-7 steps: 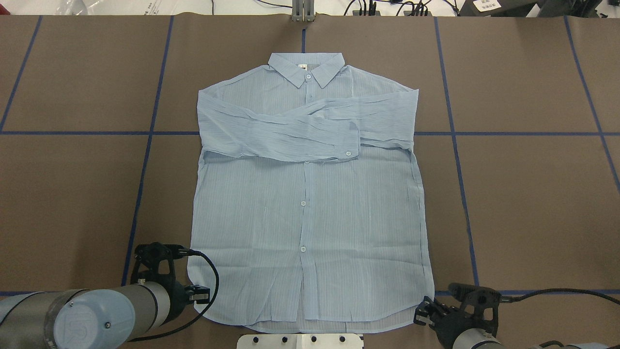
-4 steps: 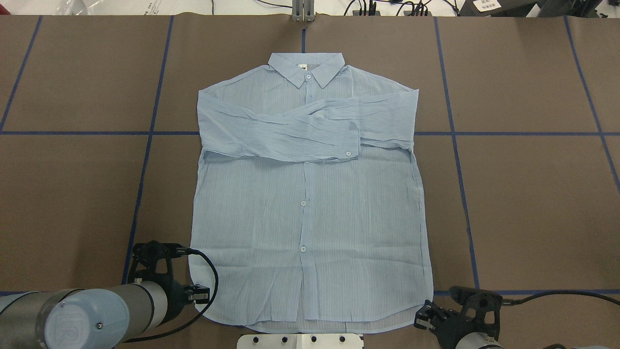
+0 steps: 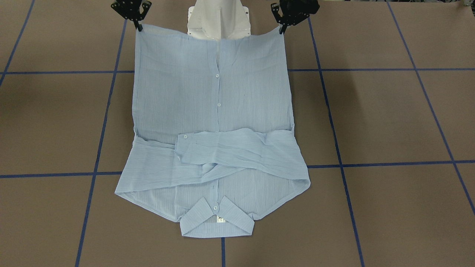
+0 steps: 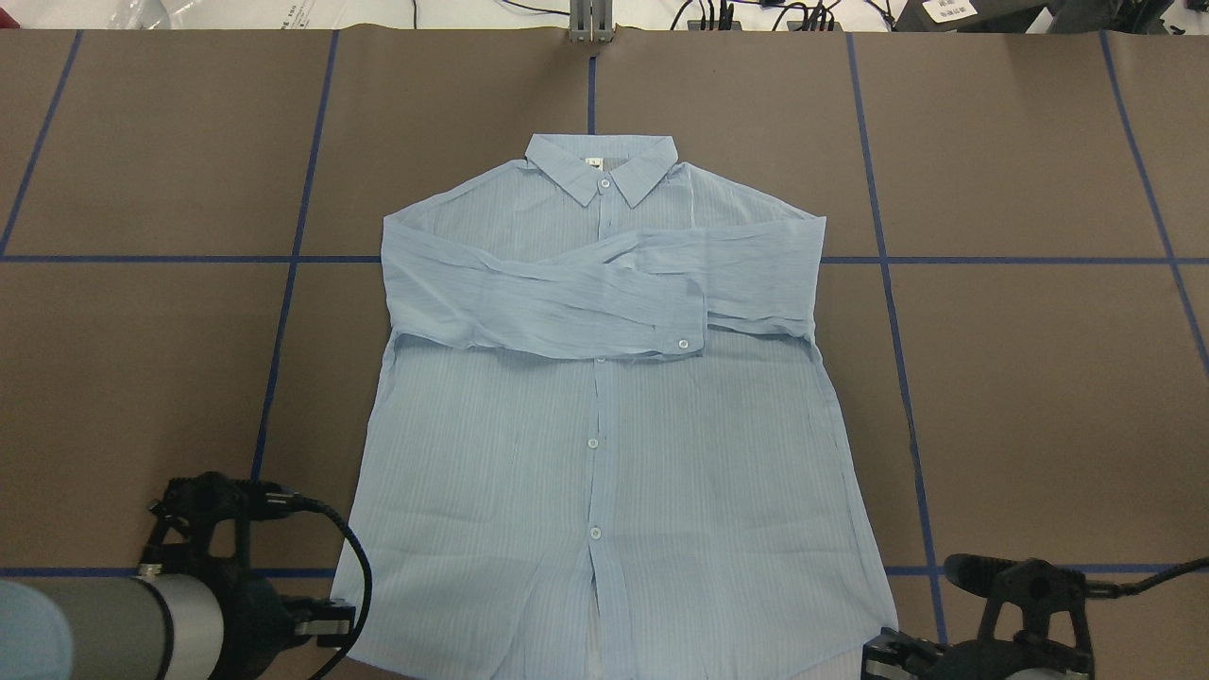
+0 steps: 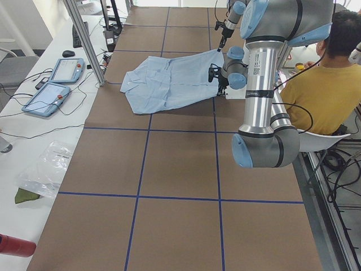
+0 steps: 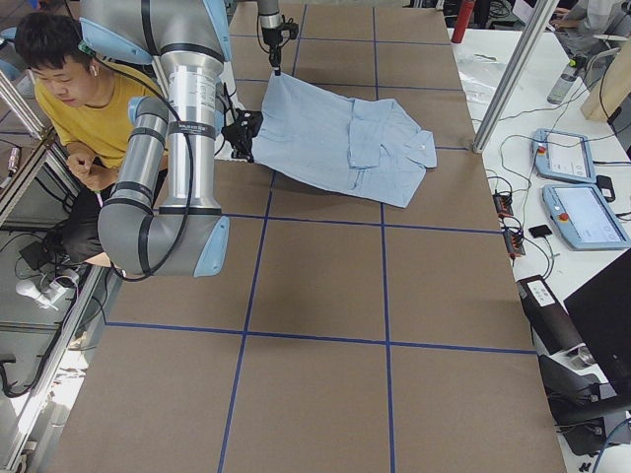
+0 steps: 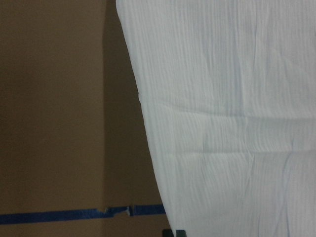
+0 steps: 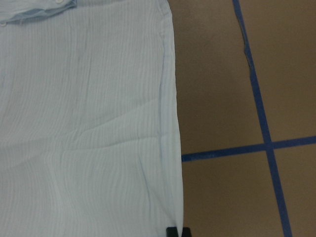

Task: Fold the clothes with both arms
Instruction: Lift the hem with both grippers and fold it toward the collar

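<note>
The left fingers (image 3: 282,26) and right fingers (image 3: 138,25) each pinch a hem corner of the light-blue shirt (image 3: 215,107) — hem raised taut between them, collar (image 3: 217,219) and crossed sleeves (image 3: 237,148) lying on the tabletop (image 3: 389,122).

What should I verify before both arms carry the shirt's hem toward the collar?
1. Left gripper shut on a bottom corner of the shirt: ok.
2. Right gripper shut on the other bottom corner: ok.
3. Hem lifted and level between the grippers: ok.
4. Sleeves crossed over the chest: ok.
5. Collar flat on the table: ok.
6. How deep each grip bites: cannot tell.
</note>
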Controlling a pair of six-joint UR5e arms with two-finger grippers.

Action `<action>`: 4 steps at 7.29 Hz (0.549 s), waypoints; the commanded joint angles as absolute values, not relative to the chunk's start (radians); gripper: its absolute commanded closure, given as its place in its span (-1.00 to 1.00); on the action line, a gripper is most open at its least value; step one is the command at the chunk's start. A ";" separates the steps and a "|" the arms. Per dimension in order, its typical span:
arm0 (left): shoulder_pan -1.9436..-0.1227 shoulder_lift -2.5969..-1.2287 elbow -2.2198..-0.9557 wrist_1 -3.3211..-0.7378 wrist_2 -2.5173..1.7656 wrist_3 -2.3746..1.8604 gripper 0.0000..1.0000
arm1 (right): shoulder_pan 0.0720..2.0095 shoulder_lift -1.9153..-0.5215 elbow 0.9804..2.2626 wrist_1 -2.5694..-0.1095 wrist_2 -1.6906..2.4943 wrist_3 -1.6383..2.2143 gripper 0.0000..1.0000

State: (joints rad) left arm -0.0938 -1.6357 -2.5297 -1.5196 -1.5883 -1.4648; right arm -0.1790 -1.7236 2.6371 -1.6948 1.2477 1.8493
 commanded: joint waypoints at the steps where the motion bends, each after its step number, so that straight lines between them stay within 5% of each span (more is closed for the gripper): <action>1: -0.103 -1.675 -2.722 -1.314 -1.698 -1.460 1.00 | -0.190 -1.654 2.769 -1.876 1.316 1.851 1.00; 4: -0.167 -1.817 -2.543 -1.292 -1.703 -1.416 1.00 | -0.065 -1.611 2.717 -1.896 1.315 1.838 1.00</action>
